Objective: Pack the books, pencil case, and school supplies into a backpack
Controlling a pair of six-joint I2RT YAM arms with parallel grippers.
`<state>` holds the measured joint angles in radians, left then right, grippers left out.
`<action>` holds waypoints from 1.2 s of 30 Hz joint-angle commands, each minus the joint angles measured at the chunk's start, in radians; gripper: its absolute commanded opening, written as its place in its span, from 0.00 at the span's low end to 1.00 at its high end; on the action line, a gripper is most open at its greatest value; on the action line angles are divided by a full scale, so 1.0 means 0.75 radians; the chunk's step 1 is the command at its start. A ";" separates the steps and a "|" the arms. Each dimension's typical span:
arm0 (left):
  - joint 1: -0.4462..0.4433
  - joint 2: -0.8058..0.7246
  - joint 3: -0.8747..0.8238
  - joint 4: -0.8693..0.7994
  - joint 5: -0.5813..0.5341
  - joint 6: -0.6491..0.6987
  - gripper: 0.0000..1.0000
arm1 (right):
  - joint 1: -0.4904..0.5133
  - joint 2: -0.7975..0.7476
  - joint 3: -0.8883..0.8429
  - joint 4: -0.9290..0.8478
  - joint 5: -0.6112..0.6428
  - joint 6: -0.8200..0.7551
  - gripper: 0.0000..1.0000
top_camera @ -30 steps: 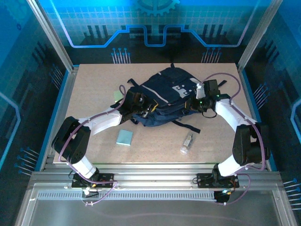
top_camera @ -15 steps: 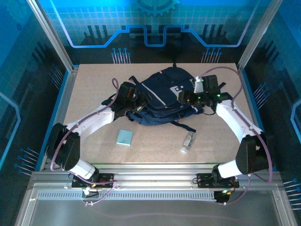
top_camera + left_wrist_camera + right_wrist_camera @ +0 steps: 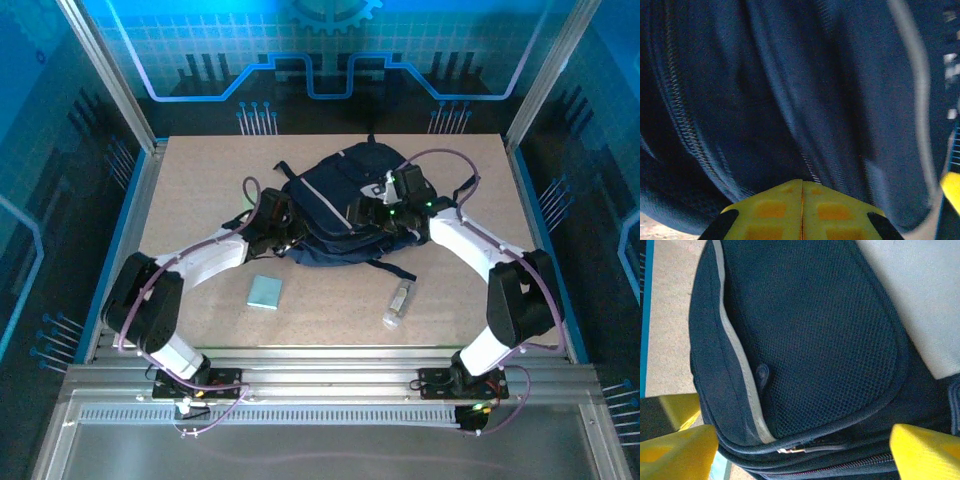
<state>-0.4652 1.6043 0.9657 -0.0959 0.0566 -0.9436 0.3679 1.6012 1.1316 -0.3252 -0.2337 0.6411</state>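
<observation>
The dark navy backpack (image 3: 340, 190) lies at the table's middle with its grey stripes showing. My left gripper (image 3: 290, 232) presses against its left side; in the left wrist view the yellow fingers (image 3: 775, 210) meet flush, shut, against the backpack's fabric (image 3: 790, 90) beside a zipper line (image 3: 812, 172). My right gripper (image 3: 362, 212) hovers over the bag's middle, open wide, its fingers (image 3: 680, 450) straddling a mesh pocket (image 3: 830, 340) and a metal zipper pull (image 3: 790, 450). The pale teal pad (image 3: 265, 292) and clear tube (image 3: 398, 303) lie in front of the bag. Books and pencil case are out of view.
A dark strap (image 3: 395, 268) trails from the backpack toward the front. The table's blue raised rim (image 3: 125, 215) and metal frame posts (image 3: 105, 75) bound the sides. Both arms' cables (image 3: 450, 160) loop above the bag.
My right gripper has swung left over the backpack and opened wide. My left gripper opened briefly, then shut against the bag's left side.
</observation>
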 commanded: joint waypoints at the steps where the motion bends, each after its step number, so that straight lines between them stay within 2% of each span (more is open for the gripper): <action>1: 0.008 0.043 -0.030 0.094 0.038 -0.033 0.08 | 0.039 0.024 -0.033 0.074 0.014 0.070 0.92; 9: -0.022 0.104 -0.026 0.170 0.053 -0.062 0.08 | 0.110 0.113 0.003 0.184 -0.097 0.124 0.91; 17: -0.072 0.168 0.033 0.238 0.078 -0.109 0.08 | 0.180 0.078 -0.032 0.209 -0.330 0.257 0.90; 19: -0.075 0.163 0.043 0.237 0.074 -0.109 0.09 | 0.196 0.059 -0.028 0.185 -0.343 0.260 0.90; 29: -0.061 0.065 0.042 0.155 0.028 -0.039 0.16 | 0.154 0.068 -0.032 0.139 -0.460 0.284 0.89; 32: -0.060 0.008 0.052 0.054 -0.016 0.054 0.23 | 0.110 0.012 -0.042 0.099 -0.387 0.251 0.89; 36: -0.059 -0.073 0.075 -0.096 -0.045 0.205 0.33 | 0.075 -0.096 -0.028 -0.061 -0.159 0.157 0.88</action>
<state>-0.5007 1.6119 0.9779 -0.0834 0.0467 -0.9062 0.4465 1.6054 1.1114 -0.2882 -0.4557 0.8108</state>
